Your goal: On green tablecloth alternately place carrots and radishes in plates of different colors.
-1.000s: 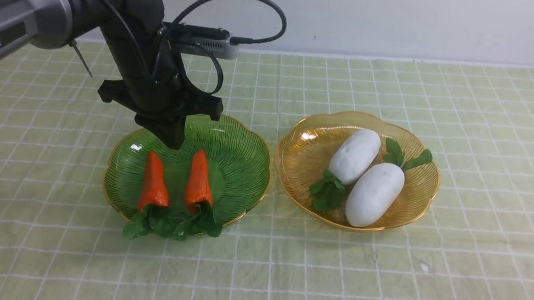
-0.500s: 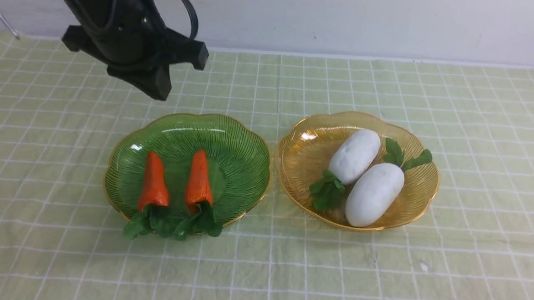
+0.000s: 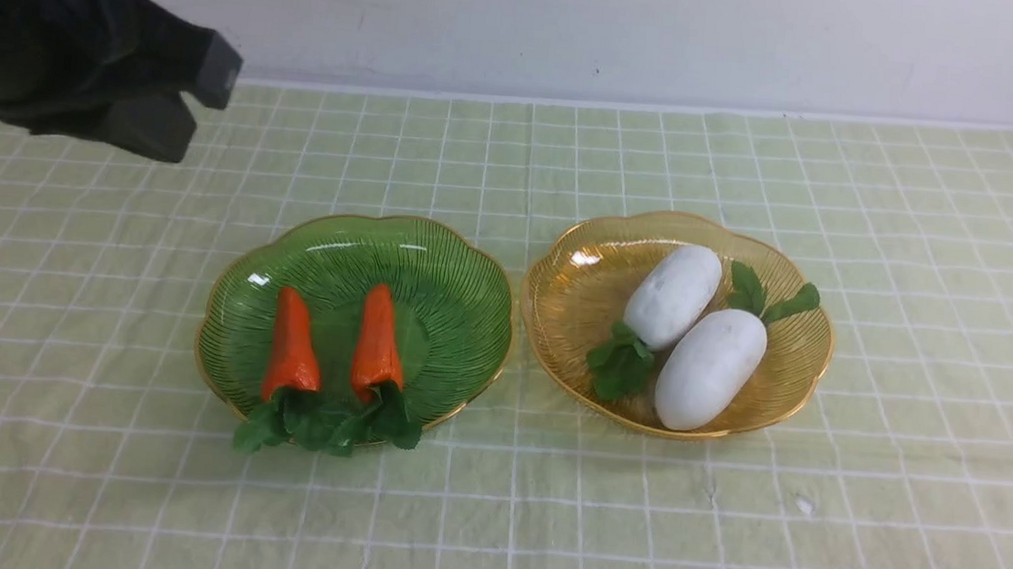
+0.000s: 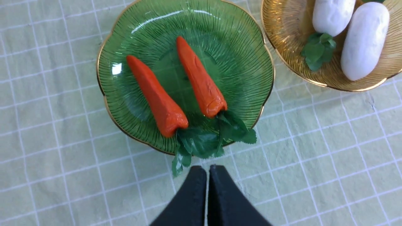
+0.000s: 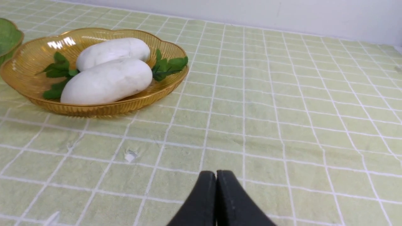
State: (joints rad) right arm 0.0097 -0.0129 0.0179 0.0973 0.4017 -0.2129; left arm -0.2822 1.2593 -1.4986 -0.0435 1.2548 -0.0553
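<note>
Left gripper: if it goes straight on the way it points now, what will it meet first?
Judging by its wrist view, the shut left gripper would likely first meet the carrot leaves hanging over the green plate's rim, then the carrots. Depth is unclear, so it might meet the cloth first.

The translucent ribbed green plastic plate (image 4: 245, 50) and its amber twin (image 3: 577, 314) look glossy; the wrinkled pale-green gridded cloth (image 3: 815, 532) is matt, the plump white radishes (image 5: 106, 82) apparently smooth.
</note>
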